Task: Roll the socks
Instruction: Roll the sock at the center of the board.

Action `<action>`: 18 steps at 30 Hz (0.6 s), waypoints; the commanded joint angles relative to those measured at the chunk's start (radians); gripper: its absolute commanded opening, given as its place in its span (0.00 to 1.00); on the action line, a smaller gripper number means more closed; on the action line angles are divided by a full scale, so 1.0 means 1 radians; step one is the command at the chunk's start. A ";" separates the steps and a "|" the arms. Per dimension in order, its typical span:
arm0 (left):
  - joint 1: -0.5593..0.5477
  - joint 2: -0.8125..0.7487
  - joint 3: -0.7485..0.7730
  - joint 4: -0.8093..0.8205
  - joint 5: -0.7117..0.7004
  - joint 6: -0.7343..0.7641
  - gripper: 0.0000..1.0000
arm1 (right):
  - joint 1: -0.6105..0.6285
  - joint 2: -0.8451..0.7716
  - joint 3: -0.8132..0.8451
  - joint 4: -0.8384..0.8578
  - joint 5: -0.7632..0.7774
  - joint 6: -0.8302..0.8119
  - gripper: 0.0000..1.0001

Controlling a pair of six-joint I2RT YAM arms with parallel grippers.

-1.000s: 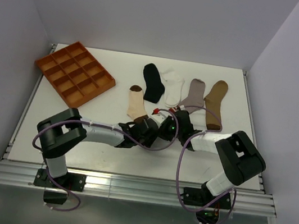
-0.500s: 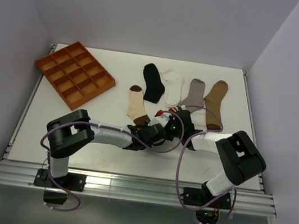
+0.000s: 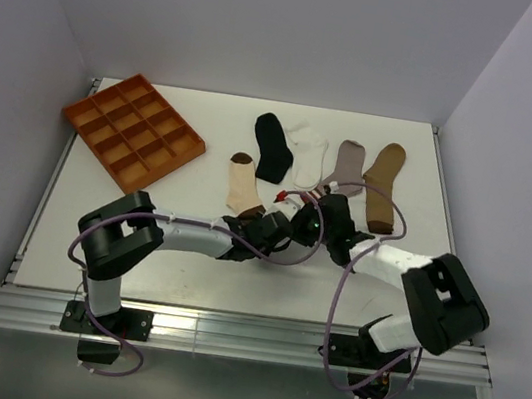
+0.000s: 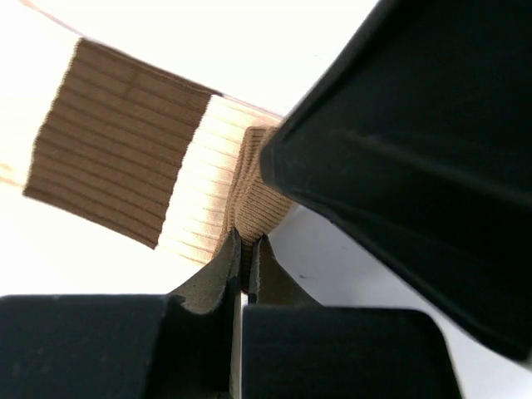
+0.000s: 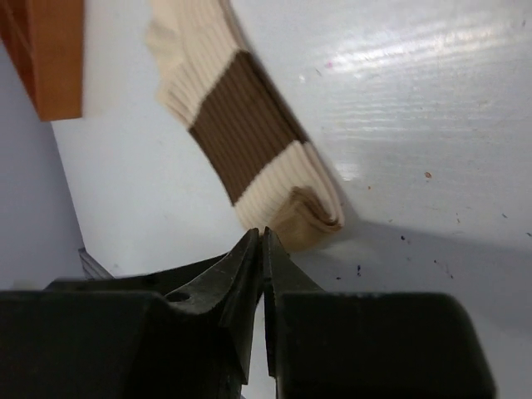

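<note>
1. Cream sock with brown bands [image 4: 125,166]: ribbed knit, lying flat on the white bench [image 3: 183,278], nearer to me than the other four. Its cuff end is sitting doubled over into a small thick lip. From above, that end is hiding under my crowded wrists.

2. Left end effector [image 4: 247,245]: the fingers are pressing almost together and pinching the doubled lip of the cuff. A blurred black housing [image 4: 416,150] is blocking the right half of this wrist view.

3. Right end effector [image 5: 263,235]: the fingers are meeting with nothing between them, tips just beside the folded cuff. I cannot tell whether they are touching it.

4. Black sock [image 3: 272,147], white sock [image 3: 307,157], grey sock [image 3: 348,164], tan sock [image 3: 383,183]: soft, flat, lying in a row farther back. The grey one's near end is disappearing behind my right arm [image 3: 388,259].

5. Orange compartment tray [image 3: 103,95]: rigid grid, sitting far left. The right wrist view is cropping it to one corner.
</note>
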 commanded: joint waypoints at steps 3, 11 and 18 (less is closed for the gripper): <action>0.062 0.005 -0.053 -0.064 0.395 -0.053 0.00 | -0.007 -0.200 -0.012 -0.039 0.119 -0.089 0.15; 0.222 0.000 -0.079 0.038 0.746 -0.139 0.00 | -0.007 -0.295 -0.024 -0.111 0.210 -0.147 0.18; 0.360 0.034 -0.137 0.224 1.047 -0.283 0.00 | 0.007 -0.260 -0.062 -0.083 0.196 -0.132 0.20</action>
